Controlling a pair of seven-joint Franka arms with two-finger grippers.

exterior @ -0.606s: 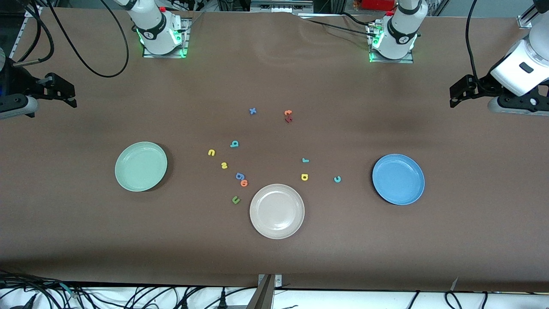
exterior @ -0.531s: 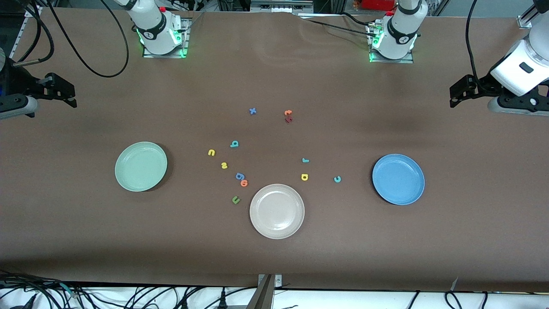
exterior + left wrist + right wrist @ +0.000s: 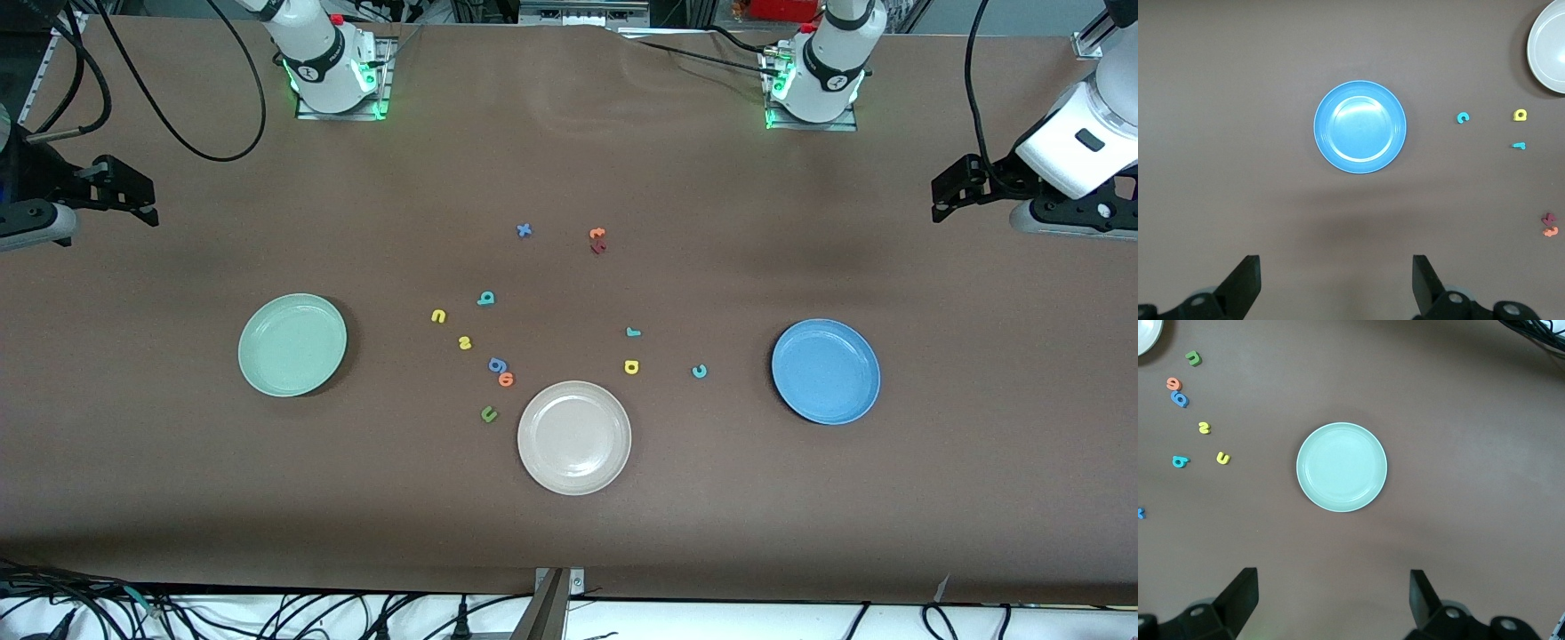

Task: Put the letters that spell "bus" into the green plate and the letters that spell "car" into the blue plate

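The green plate [image 3: 292,345] [image 3: 1341,467] lies empty toward the right arm's end, the blue plate [image 3: 826,372] [image 3: 1360,127] empty toward the left arm's end. Between them on the table lie the teal b [image 3: 485,298], yellow u [image 3: 438,316] and yellow s [image 3: 464,343]. Closer to the blue plate lie the teal r [image 3: 633,332], yellow a [image 3: 631,366] and teal c [image 3: 700,372]. My right gripper [image 3: 124,191] [image 3: 1333,600] hangs open and empty high over the table's end beside the green plate. My left gripper [image 3: 951,196] [image 3: 1336,280] hangs open and empty high beside the blue plate.
A beige plate [image 3: 574,437] lies nearest the front camera, mid-table. Beside it lie a dark green u [image 3: 488,413], an orange o [image 3: 507,380] and a blue g [image 3: 497,364]. Farther back lie a blue x [image 3: 524,230], an orange letter [image 3: 597,234] and a red letter [image 3: 598,248].
The right gripper has shifted very slightly. The left gripper, the plates and the letters have not moved.
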